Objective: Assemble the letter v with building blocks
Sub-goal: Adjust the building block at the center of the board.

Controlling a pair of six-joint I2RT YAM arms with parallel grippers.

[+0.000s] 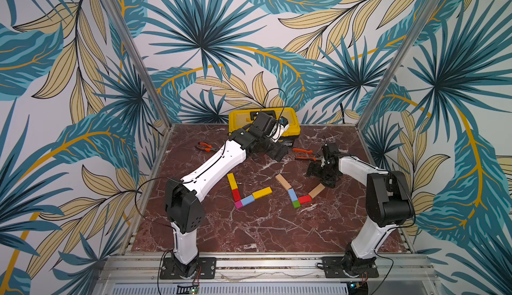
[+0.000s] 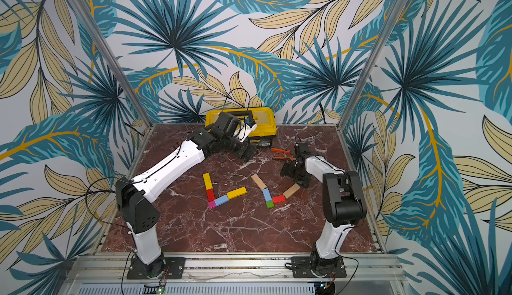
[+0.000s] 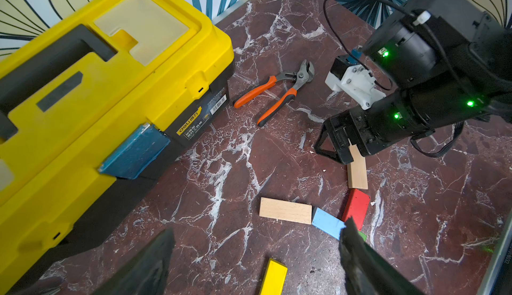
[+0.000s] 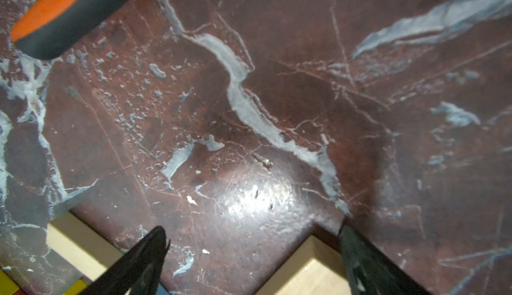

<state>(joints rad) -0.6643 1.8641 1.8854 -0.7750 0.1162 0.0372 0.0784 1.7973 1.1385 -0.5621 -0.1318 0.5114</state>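
Looks done: building blocks (image 1: 291,194) form two Vs mid-frame; left hand (image 3: 257,227) and right hand (image 4: 252,228) both open, empty.

- I work in a robot test cell, a lab booth and not a home: a red marble-look tabletop (image 1: 249,230) boxed in by aluminium posts (image 1: 132,50) and wall panels (image 1: 55,58) printed with tropical leaves.
- A yellow toolbox (image 1: 239,120) stands at the back edge, against the leaf panels.
- Two orange-handled pliers (image 1: 206,147) lie on the tabletop, one off each front corner of the toolbox.
- Across the tabletop from the toolbox, black base plates (image 1: 207,267) bolt me to an aluminium rail (image 1: 263,263).
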